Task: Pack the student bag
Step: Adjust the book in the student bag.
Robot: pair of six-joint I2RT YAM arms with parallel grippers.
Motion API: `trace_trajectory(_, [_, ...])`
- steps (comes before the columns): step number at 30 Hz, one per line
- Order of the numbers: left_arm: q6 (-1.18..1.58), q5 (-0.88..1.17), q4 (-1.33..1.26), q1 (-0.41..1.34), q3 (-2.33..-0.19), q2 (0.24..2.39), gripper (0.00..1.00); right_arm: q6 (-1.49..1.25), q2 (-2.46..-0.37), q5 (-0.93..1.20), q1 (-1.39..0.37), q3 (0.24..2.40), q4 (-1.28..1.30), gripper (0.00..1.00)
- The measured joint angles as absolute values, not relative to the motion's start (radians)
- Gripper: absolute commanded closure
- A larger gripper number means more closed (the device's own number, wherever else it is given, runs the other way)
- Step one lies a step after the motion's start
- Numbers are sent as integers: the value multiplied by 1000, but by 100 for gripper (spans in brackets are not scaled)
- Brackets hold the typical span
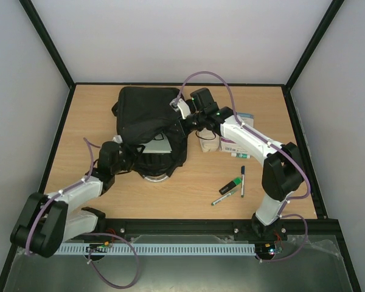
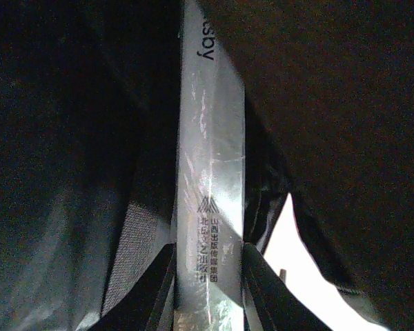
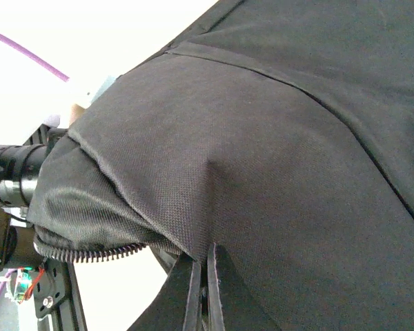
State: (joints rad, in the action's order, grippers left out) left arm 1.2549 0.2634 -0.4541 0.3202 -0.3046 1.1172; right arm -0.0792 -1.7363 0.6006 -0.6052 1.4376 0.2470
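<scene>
While my right hand (image 3: 205, 267) pinches the large black fabric backpack (image 1: 140, 106), I log my left hand (image 2: 208, 255) clamped narrowly on a slim silver-white book (image 2: 210, 158) at its mouth.

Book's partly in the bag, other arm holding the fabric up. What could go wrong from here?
1. The right fingers pinch only a thin fold of the bag; if it slips, the opening may collapse onto the book.
2. The left fingers grip the book across its narrow spine, so it could twist or snag.

book (image 1: 157, 145) in student bag (image 1: 143, 109); pens (image 1: 242, 180) right of it
</scene>
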Motion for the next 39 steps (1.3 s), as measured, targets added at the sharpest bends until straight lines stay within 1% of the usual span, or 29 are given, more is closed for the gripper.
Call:
trace_trajectory(4, [1232, 260, -470, 322, -377, 1218, 98, -78, -1737, 598, -601, 1458, 253, 99])
trace_trajectory(5, [1224, 258, -462, 322, -401, 1242, 96, -78, -1737, 596, -600, 1460, 255, 99])
trace_trajectory(6, [1219, 255, -452, 322, -419, 1257, 92, -75, -1737, 593, -600, 1462, 257, 99])
trace_trajectory(7, [1213, 252, -438, 322, -437, 1269, 85, -73, -1737, 589, -600, 1462, 258, 99])
trace_trajectory(9, [1201, 242, -389, 322, -466, 1274, 65, -65, -1737, 579, -600, 1463, 265, 99])
trace_trajectory(11, [1176, 220, -292, 322, -502, 1261, 48, -59, -1737, 574, -600, 1463, 269, 99])
trace_trajectory(14, [1115, 194, -138, 322, -554, 1221, 34, -45, -1737, 567, -600, 1462, 274, 99])
trace_trajectory(16, [1076, 176, -35, 322, -589, 1184, 29, -40, -1737, 566, -597, 1460, 276, 99])
trace_trajectory(19, [1023, 170, 91, 321, -628, 1134, 25, -30, -1737, 565, -593, 1455, 279, 99])
trace_trajectory(22, [970, 179, 211, 324, -657, 1079, 24, -22, -1737, 553, -592, 1449, 290, 99])
trace_trajectory(25, [903, 170, 352, 344, -717, 1059, 27, -8, -1737, 541, -587, 1449, 306, 99])
trace_trajectory(28, [822, 128, 508, 381, -834, 1087, 31, 12, -1737, 524, -585, 1449, 321, 99])
trace_trajectory(30, [751, 108, 581, 415, -913, 1090, 32, 25, -1737, 512, -582, 1449, 325, 99])
trace_trajectory(34, [607, 60, 619, 458, -986, 1037, 32, 58, -1737, 501, -580, 1441, 339, 99])
trace_trajectory(39, [414, 76, 546, 466, -957, 932, 32, 104, -1733, 500, -580, 1397, 339, 99])
